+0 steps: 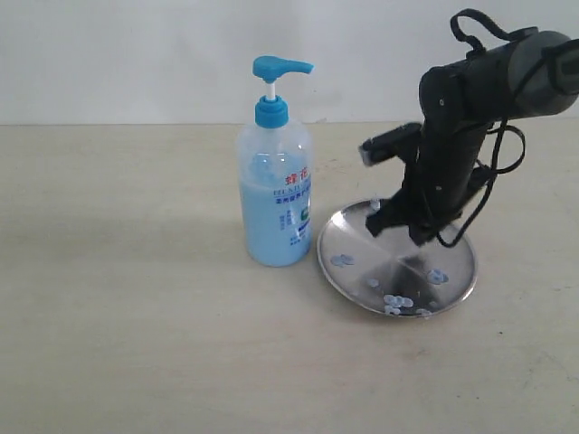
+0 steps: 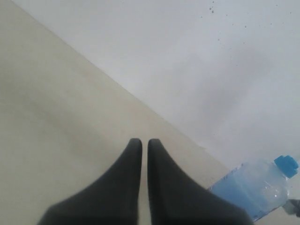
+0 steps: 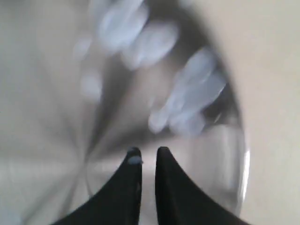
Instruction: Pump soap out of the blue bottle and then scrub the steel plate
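Note:
The blue bottle (image 1: 276, 203) stands upright mid-table, about half full of pale blue soap (image 1: 271, 231), with its blue pump head (image 1: 279, 68) up. Just right of it lies the steel plate (image 1: 355, 237), dotted with soap blobs (image 1: 398, 301). My right gripper (image 1: 401, 231) points down onto the plate's far half, shut and holding nothing. Its wrist view shows the right gripper (image 3: 146, 151) close over the plate (image 3: 47, 117), blurred soap blobs (image 3: 187, 103) ahead, and a soap dab on one fingertip (image 3: 134, 160). My left gripper (image 2: 141, 140) is shut and empty above bare table, the bottle (image 2: 253, 187) off to one side.
A beige table (image 1: 118, 298) carries everything and a white wall (image 1: 136, 54) stands behind it. The right arm's black cables (image 1: 502, 163) hang beside the plate. The left arm does not show in the exterior view.

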Robot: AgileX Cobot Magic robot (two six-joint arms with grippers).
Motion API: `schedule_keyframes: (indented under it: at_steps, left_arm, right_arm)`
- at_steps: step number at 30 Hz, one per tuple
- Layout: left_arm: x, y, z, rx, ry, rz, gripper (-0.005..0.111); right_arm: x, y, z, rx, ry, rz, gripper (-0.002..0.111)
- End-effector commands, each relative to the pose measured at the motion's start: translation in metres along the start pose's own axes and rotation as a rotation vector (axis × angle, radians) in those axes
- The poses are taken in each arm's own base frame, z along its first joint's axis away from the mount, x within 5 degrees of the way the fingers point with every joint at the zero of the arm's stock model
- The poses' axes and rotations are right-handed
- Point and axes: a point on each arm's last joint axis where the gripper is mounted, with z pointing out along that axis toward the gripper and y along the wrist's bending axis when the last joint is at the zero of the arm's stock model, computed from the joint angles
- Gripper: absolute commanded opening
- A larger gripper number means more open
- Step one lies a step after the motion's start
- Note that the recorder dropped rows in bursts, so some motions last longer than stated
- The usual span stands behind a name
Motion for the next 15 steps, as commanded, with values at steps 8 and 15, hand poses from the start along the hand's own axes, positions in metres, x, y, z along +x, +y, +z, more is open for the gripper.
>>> schedule_keyframes:
  at_steps: [8, 15]
  left_arm:
    - [0.000, 0.000, 0.001, 0.007, -0.004, -0.005, 0.004]
    - [0.000, 0.000, 0.001, 0.007, -0.004, -0.005, 0.004]
  right_arm:
    - [0.015, -0.008, -0.005, 0.106, 0.193, -0.305, 0.000]
    - [-0.019, 0.003, -0.005, 0.029, -0.206, 0.250, 0.000]
